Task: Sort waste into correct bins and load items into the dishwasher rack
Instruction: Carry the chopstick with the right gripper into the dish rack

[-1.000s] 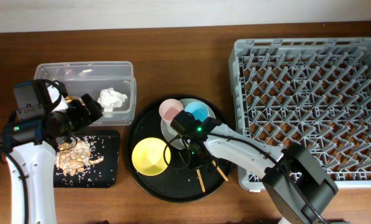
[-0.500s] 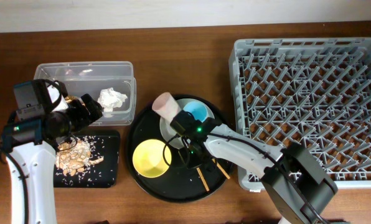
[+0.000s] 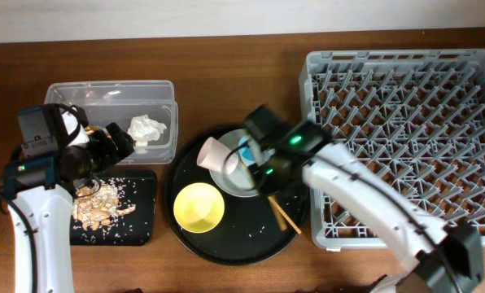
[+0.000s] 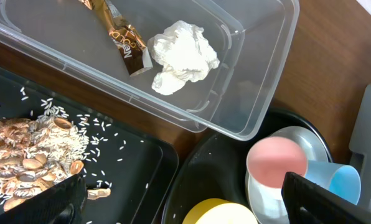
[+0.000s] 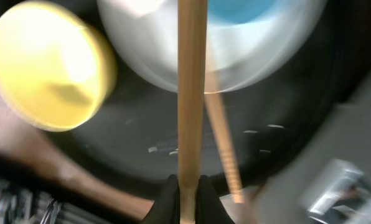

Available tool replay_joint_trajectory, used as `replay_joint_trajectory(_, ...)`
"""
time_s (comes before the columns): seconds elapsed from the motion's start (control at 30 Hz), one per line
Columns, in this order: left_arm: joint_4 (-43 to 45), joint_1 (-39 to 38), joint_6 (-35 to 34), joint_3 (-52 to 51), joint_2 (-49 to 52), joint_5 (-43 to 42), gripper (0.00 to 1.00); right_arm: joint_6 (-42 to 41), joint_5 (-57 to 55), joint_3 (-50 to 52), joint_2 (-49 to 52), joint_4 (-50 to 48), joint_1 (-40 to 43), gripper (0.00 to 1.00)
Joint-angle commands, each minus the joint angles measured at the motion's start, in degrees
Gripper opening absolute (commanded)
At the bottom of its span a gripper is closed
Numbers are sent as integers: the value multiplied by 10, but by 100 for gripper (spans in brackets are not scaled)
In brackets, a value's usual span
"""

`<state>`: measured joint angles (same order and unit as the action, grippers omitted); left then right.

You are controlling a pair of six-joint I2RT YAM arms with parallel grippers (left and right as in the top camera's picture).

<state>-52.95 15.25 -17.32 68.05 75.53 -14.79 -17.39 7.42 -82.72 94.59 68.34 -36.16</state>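
Note:
My right gripper (image 5: 188, 193) is shut on one wooden chopstick (image 5: 192, 93), above the pale blue plate (image 3: 233, 177). The other chopstick (image 3: 283, 213) lies on the round black tray. The pink cup (image 3: 210, 153) lies tipped at the plate's left edge. The blue cup (image 3: 247, 151) is partly hidden under the right arm. The yellow bowl (image 3: 198, 206) sits at the front left of the tray. My left gripper (image 4: 185, 205) is open and empty beside the clear tub (image 3: 165, 89), which holds the tissue (image 3: 147, 129) and gold wrapper (image 4: 123, 37). Food scraps (image 3: 96, 203) lie on the flat black tray (image 3: 141, 220).
The grey dishwasher rack (image 3: 405, 134) fills the right side and holds nothing that I can see. The round black tray (image 3: 234, 240) sits between the bins and the rack. Rice grains are scattered over the flat black tray.
My right arm has risen with one chopstick. The pink cup has tipped over and slid left. The other chopstick stays on the tray. The left arm has not moved.

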Motion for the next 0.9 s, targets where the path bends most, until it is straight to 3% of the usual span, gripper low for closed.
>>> replay_joint_trajectory(0.0, 1, 2, 5, 8, -7, -5, 99, 65, -6, -9, -17, 26, 99, 4)
replay_joint_trajectory(0.07, 1, 2, 5, 8, -7, -5, 99, 115, -6, -9, -17, 25, 173, 4)
replay_joint_trajectory(0.2, 1, 2, 5, 8, -7, -5, 99, 140, -4, -9, -15, -43, 296, 4)
replay_joint_trajectory(0.33, 1, 2, 5, 8, -7, -5, 99, 162, -11, -9, -5, -121, 307, 4)
replay_joint_trajectory(0.53, 1, 2, 5, 8, -7, -5, 99, 160, 14, -9, 75, -148, 306, 5)
replay_joint_trajectory(0.57, 1, 2, 5, 8, -7, -5, 99, 159, 16, -9, 80, -155, 306, 9)
replay_joint_trajectory(0.63, 1, 2, 5, 8, -7, -5, 99, 159, 16, -9, 80, -163, 306, 28)
replay_joint_trajectory(0.7, 1, 2, 5, 8, -7, -5, 99, 159, 16, -9, 80, -163, 306, 38)
replay_joint_trajectory(0.77, 1, 2, 5, 8, -7, -5, 99, 159, 16, -21, 79, -151, 306, 38)
replay_joint_trajectory(0.87, 1, 2, 5, 8, -7, -5, 99, 162, 47, -111, 72, -24, 301, 38)
